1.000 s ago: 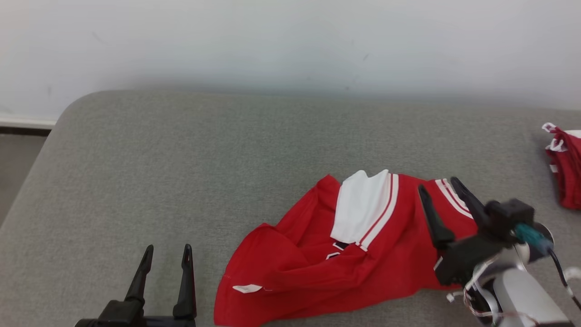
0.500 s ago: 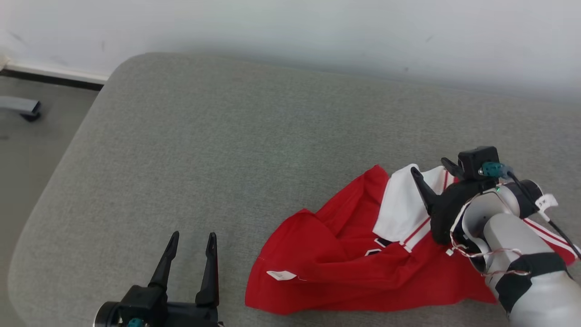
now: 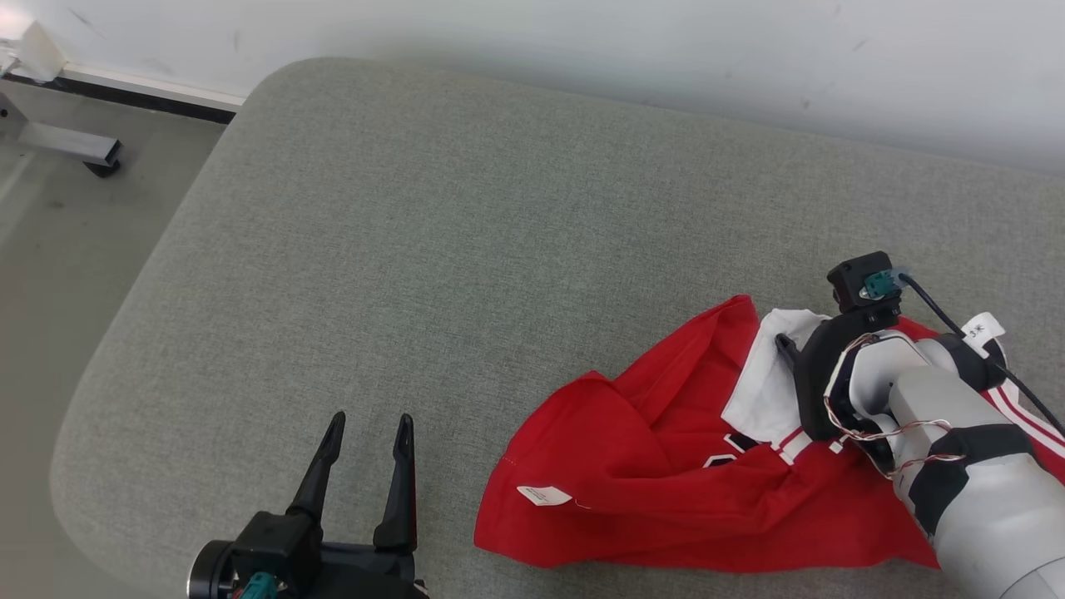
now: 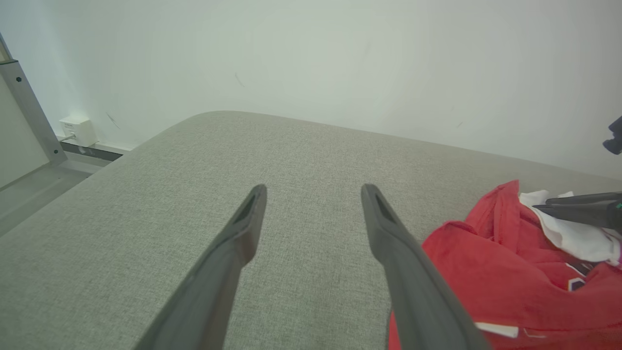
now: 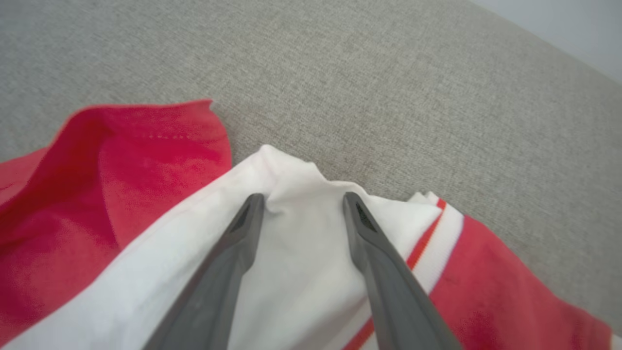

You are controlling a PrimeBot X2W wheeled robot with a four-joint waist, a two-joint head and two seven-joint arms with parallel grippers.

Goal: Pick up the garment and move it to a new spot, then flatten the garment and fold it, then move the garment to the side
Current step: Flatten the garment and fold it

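We see the L gripper (image 3: 371, 418) open: fingers well apart, nothing btwn them, held over bare cushion (image 3: 499, 208). Its base is cut off by the head view's bottom edge. The garment (image 3: 666, 491) lies crumpled on the cushion just to that gripper's right. In the L wrist view its near hem is close beside the right finger, and we can't tell if they touch.

The R gripper (image 5: 303, 201) is down on the garment's far part. Its jaws stand apart w/ a clear gap, both tips pressed onto the white panel (image 5: 291, 272), and a loose hump of white cloth rises btwn them. Red cloth lies left of the tips, a red-and-white striped edge to their right, bare cushion ahead. In the head view one of its fingers is hidden behind its own wrist housing.

The forearm (image 3: 973, 482) covers the garment's right side, and the frame edge cuts off the rest. A dark print (image 3: 724, 457) is half folded under, unreadable. A small white label (image 3: 545, 495) sits near the hem, text too small to read. The marks on the tag (image 3: 982, 326) on the R wrist look like "3K".
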